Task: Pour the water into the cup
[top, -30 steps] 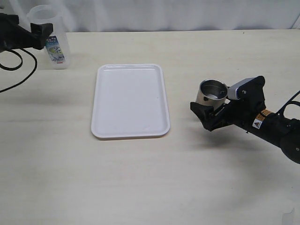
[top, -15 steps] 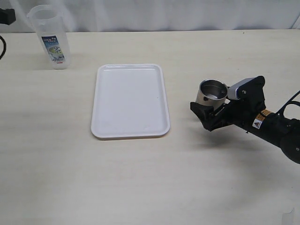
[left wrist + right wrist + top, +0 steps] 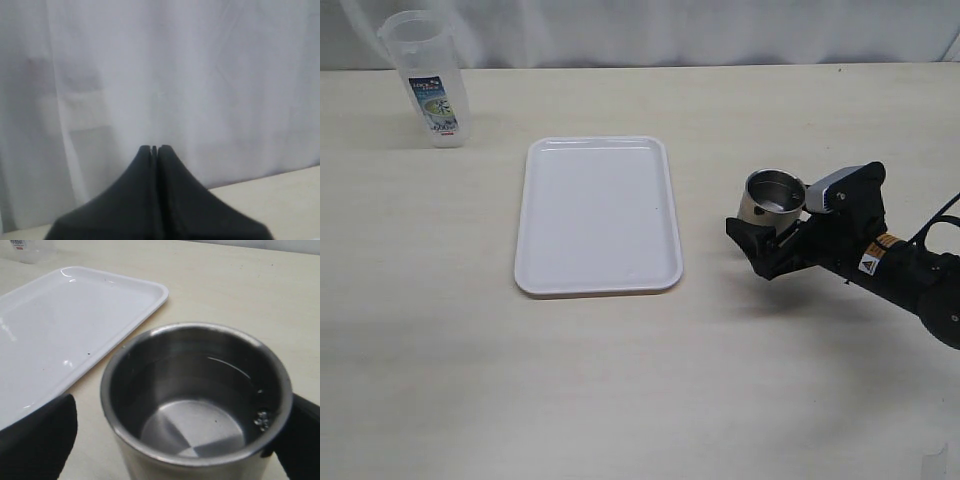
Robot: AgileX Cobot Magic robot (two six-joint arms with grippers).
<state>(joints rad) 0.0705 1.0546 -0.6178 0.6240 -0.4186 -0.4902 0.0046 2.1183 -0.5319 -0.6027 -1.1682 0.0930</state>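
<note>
Right hand (image 3: 772,238) straddling cup (image 3: 772,196), water (image 3: 200,390) inside

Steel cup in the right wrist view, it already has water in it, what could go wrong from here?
1. The cup holds water and sits between the fingers of the right gripper. One finger looks to be against its wall and the other apart, so closing may shove or tip it.
2. It stands on the bare table beside the tray, so a spill would likely wet the table.
</note>
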